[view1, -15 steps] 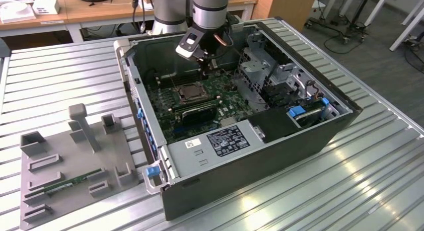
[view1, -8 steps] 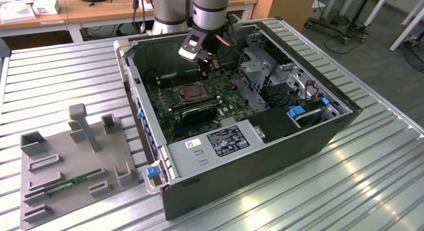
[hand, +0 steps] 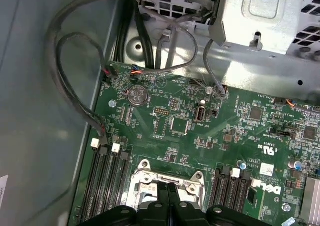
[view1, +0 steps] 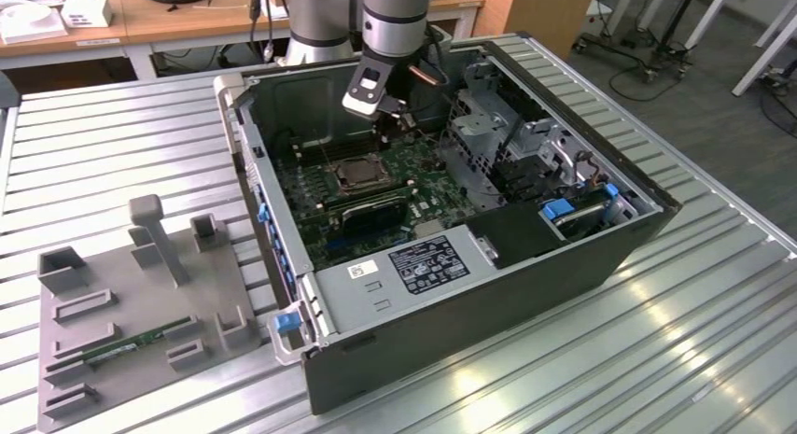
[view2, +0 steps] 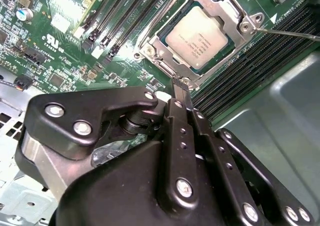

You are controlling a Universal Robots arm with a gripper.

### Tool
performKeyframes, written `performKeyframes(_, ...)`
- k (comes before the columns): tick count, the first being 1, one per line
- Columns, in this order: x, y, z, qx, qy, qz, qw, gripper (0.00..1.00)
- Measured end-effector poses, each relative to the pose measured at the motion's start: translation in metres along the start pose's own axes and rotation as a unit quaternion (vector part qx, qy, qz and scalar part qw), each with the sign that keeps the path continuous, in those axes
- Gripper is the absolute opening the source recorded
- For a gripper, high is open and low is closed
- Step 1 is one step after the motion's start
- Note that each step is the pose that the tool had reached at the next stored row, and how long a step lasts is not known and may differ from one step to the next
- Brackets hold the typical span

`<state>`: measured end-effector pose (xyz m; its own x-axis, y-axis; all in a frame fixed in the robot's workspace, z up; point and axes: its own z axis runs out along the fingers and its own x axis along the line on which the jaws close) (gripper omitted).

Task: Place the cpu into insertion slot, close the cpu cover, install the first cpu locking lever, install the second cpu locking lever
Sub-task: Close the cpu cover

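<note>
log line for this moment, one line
cpu: seated | cpu cover: down around cpu | hand: shut, tips close to cover's edge, nothing seen held

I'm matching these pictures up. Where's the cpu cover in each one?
Exterior view: cover in the open case, near the pincer.
Second wrist view: cover frames the cpu, off the pincer's tip.
First wrist view: cover just past the pincer's tip.
Shared landmark: black memory slots flanking it.
</note>
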<state>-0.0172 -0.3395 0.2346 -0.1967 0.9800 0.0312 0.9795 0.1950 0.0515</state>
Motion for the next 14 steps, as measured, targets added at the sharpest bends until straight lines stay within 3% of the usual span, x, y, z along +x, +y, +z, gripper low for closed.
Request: performKeyframes(14, 0.0, 0.0, 0.0, 0.0001, 0.0001, -0.002, 1.0, 0.11)
